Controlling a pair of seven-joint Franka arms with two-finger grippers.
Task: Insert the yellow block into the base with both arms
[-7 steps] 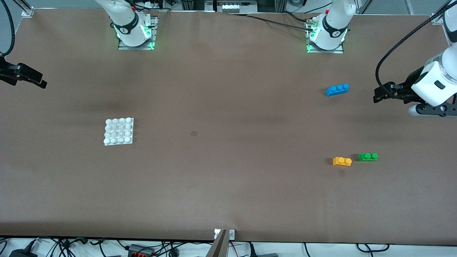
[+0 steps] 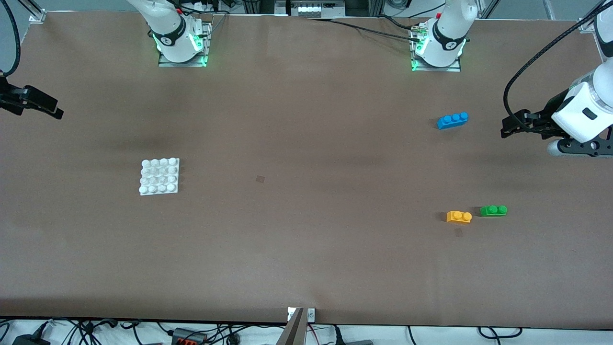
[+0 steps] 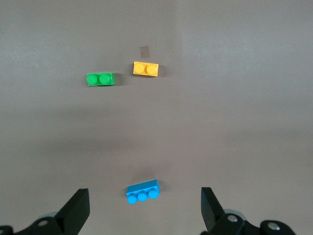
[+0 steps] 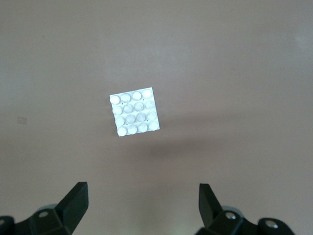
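Observation:
The yellow block (image 2: 459, 216) (image 3: 145, 68) lies flat on the brown table toward the left arm's end, studs up, beside a green brick. The white studded base (image 2: 159, 176) (image 4: 135, 112) lies toward the right arm's end, far from the block. My left gripper (image 2: 507, 128) (image 3: 145, 198) hangs open and empty above the table's edge area near a blue brick, well apart from the yellow block. Open and empty too, my right gripper (image 2: 51, 109) (image 4: 143, 196) hovers at the table's other end, away from the base.
A green two-stud brick (image 2: 493, 210) (image 3: 100, 79) sits close beside the yellow block. A blue three-stud brick (image 2: 452, 120) (image 3: 143, 191) lies farther from the front camera, under the left wrist view. A small dark mark (image 2: 260, 179) is at mid-table.

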